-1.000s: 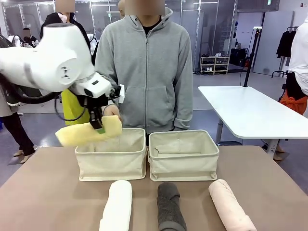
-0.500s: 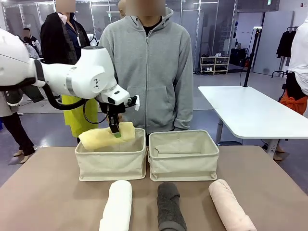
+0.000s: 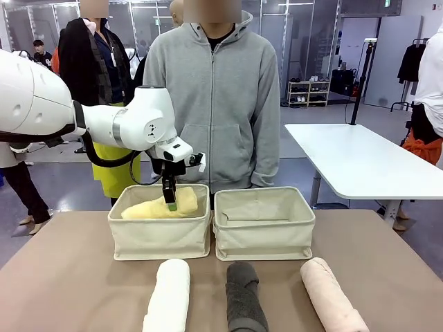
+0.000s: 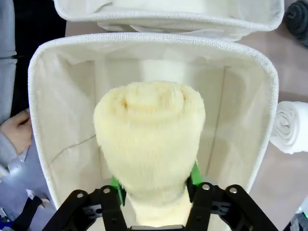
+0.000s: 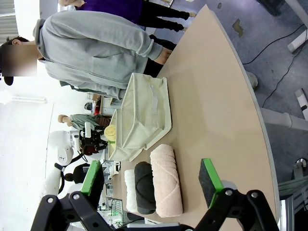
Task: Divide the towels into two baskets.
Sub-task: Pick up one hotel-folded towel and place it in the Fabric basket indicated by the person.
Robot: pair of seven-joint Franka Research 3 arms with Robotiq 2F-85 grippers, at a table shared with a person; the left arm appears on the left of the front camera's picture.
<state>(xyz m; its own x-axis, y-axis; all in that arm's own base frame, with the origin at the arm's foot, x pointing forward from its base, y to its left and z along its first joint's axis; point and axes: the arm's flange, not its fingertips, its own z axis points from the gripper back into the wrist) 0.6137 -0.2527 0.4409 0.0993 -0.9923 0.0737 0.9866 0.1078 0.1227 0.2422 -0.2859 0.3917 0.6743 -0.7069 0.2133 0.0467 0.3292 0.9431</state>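
- Worktop [image 3: 69, 277] of brown, with a person [image 3: 214, 104] in a grey hoodie standing at its far side.
- Two cream baskets side by side near the far edge: left basket [image 3: 159, 238] and right basket [image 3: 263, 238].
- Pale yellow towel [image 3: 152, 209] lies inside the left basket, its top showing above the rim.
- White towel [image 3: 168, 294], dark grey towel [image 3: 243, 297] and pale pink towel [image 3: 332, 294] lie in a row on the near side, left to right.
- Left end effector [image 3: 170, 202] reaches down into the left basket, green pads grasping the pale yellow towel on both sides.
- Right end effector [image 5: 151, 166] hangs released above the worktop, with nothing between its pads.
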